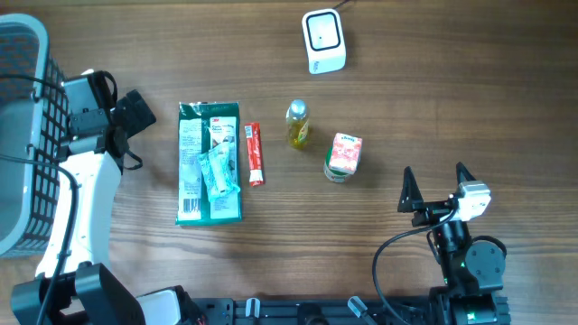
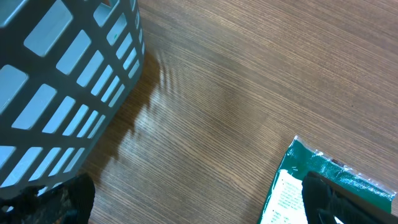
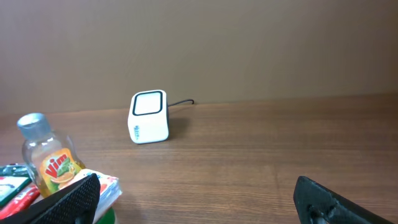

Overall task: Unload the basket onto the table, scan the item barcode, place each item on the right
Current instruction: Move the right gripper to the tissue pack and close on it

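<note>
A white barcode scanner [image 1: 323, 41] stands at the table's far side, also in the right wrist view as the scanner [image 3: 149, 117]. Six items lie mid-table: a green packet [image 1: 209, 162] with a small light-blue packet on it, a red tube [image 1: 255, 153], a small yellow bottle [image 1: 298, 124] and a pink carton [image 1: 343, 156] on a green jar. My left gripper [image 1: 135, 117] hovers open just left of the green packet [image 2: 323, 174], holding nothing. My right gripper [image 1: 436, 185] is open and empty, to the right of the carton [image 3: 106, 186] and the bottle [image 3: 50, 163].
A grey slatted basket [image 1: 18, 135] sits at the left edge, close behind my left gripper [image 2: 199, 211]; its wall [image 2: 62, 81] fills the upper left of the left wrist view. Bare wood lies between my right gripper [image 3: 199, 202] and the scanner.
</note>
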